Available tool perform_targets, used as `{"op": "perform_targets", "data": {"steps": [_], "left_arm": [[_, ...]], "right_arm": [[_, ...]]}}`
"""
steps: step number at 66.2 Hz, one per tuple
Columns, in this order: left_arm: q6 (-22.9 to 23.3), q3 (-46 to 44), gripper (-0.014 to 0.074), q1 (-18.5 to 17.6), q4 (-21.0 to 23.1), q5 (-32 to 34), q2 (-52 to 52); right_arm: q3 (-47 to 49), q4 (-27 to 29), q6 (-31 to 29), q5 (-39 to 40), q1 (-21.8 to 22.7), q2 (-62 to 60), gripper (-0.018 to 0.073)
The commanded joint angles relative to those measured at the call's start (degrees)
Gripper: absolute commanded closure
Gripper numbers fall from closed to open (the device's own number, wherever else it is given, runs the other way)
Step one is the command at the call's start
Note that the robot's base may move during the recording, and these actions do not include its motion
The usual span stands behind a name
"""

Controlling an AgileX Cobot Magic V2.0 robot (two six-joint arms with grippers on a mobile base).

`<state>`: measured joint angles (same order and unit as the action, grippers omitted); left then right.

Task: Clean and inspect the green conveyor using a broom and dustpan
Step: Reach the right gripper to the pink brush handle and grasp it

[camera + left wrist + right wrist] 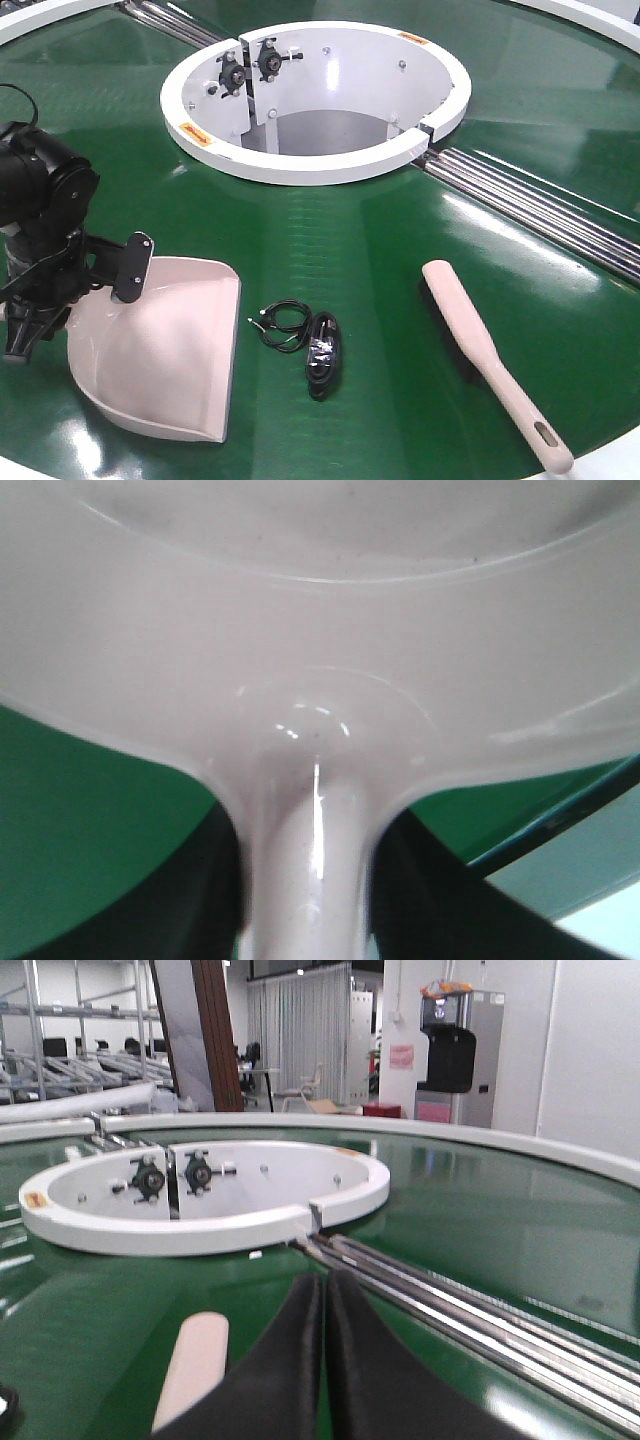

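Note:
The beige dustpan (170,350) rests on the green conveyor (330,220) at the front left, with its flat lip facing right. My left gripper (55,295) is shut on the dustpan's handle. In the left wrist view the handle runs between the black fingers of the left gripper (308,855), and the dustpan (320,630) fills the upper frame. The broom (490,360) lies free on the belt at the front right, handle end toward the near edge. My right gripper (325,1280) is shut with nothing in it, just right of the broom (195,1365). It is out of the front view.
A white ring housing (315,150) stands at the belt's centre, with metal rods (540,205) running from it to the right. A black cable bundle (320,345) lies between dustpan and broom. The conveyor's pale outer edge (610,460) runs close in front of the broom handle.

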<state>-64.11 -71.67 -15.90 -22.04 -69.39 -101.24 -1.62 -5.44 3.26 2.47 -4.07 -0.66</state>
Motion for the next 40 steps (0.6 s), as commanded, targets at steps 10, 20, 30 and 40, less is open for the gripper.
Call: {"op": "perform_targets", "data": {"steps": [10,20,30,40], "left_arm": [[0.34,-1.54,0.0603,-0.47,-0.61,-2.08,2.29],[0.34,-1.54,0.0603,-0.47,-0.61,-2.08,2.29],[0.34,-1.54,0.0603,-0.47,-0.61,-2.08,2.29],[0.34,-1.54,0.0603,-0.47,-0.61,-2.08,2.29]], "right_arm": [[5.63,2.73,4.13,0.99,-0.08,1.6,0.0568],[16.46,2.93,4.12,-12.04,-0.08,11.39,0.0568],[24.99,7.86,4.18,-20.92,-0.08,21.07,0.0568],[27.58,9.02,4.29,-21.8,-0.08,26.6,0.0568]]}}
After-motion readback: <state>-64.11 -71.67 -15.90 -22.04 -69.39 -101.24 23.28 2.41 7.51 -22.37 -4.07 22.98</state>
